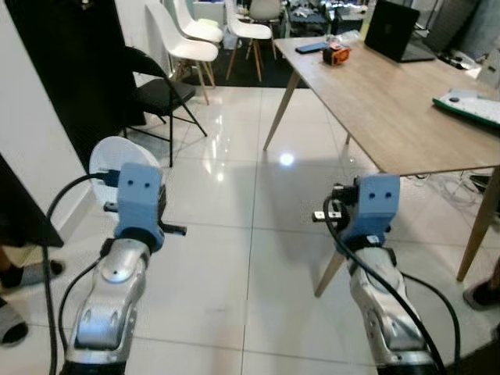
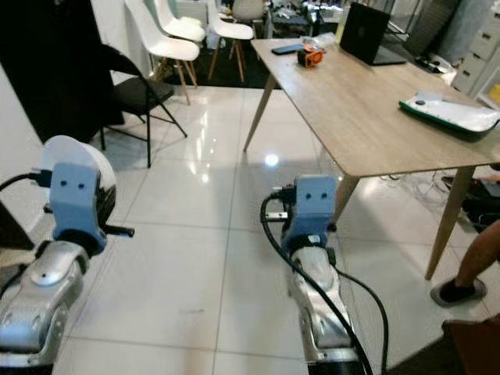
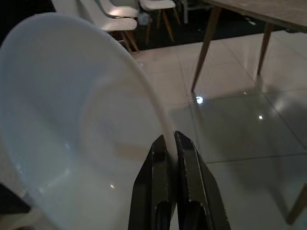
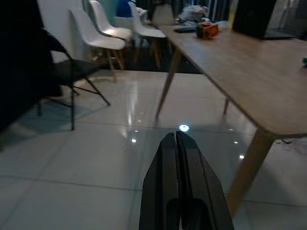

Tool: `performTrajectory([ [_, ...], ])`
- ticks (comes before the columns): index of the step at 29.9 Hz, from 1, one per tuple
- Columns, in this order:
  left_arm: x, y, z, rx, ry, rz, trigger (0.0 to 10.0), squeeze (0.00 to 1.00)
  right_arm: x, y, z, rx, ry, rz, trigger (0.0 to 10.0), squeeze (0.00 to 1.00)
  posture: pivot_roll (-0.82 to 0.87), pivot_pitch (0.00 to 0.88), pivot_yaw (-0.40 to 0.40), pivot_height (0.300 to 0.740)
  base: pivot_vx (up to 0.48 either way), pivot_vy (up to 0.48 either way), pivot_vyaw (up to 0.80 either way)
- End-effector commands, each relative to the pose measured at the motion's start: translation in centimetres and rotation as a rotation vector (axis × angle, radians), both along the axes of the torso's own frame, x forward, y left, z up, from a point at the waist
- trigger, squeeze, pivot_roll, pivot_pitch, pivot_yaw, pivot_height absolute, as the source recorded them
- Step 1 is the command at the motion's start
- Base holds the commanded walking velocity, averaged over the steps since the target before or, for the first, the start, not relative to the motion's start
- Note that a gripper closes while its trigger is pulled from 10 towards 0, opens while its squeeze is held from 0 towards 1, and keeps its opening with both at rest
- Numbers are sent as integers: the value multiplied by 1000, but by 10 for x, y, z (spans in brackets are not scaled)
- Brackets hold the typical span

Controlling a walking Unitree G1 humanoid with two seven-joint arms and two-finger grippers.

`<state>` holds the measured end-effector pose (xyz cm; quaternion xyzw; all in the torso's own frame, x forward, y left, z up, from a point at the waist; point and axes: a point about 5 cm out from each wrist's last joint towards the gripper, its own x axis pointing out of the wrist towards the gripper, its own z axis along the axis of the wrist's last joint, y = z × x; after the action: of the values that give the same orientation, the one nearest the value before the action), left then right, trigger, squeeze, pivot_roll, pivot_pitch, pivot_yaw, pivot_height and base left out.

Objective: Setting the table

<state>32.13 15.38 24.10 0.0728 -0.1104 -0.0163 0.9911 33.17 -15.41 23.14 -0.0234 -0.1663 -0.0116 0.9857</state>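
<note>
White plate (image 3: pixel 72 124) clamped at its rim by left hand (image 3: pixel 171 143) (held over floor tiles). Right hand (image 4: pixel 178 143) fingers together, empty, short of the wooden desk (image 1: pixel 391 101).

Looks like a home dining or work room: glossy white tile floor (image 1: pixel 234 234), long wooden worktop (image 1: pixel 391 101) with a laptop (image 1: pixel 394 31), white chairs (image 1: pixel 191 39).

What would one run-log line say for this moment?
left gripper: shut on white plate rim | right gripper: shut, empty | wooden table: ahead right | phase: carrying
</note>
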Motion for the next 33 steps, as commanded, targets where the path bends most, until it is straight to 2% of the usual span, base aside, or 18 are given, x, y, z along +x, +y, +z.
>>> performTrajectory([
  [1, -1, 6, -1, 2, 2, 21, 10000, 0, 0, 3, -2, 12, 7, 11, 10000, 0, 38, 167, 41, 740, 446, 0, 0],
  [14, -2, 7, -2, 1, 4, 26, 10000, 0, 0, 1, -3, 43, 17, 9, 10000, 0, 40, 170, 38, 740, 445, 0, 0],
  [33, -1, 9, -1, 3, 4, 31, 10000, 0, 2, 3, -3, 40, 19, 11, 10000, 0, 47, 168, 39, 740, 438, 0, 0],
])
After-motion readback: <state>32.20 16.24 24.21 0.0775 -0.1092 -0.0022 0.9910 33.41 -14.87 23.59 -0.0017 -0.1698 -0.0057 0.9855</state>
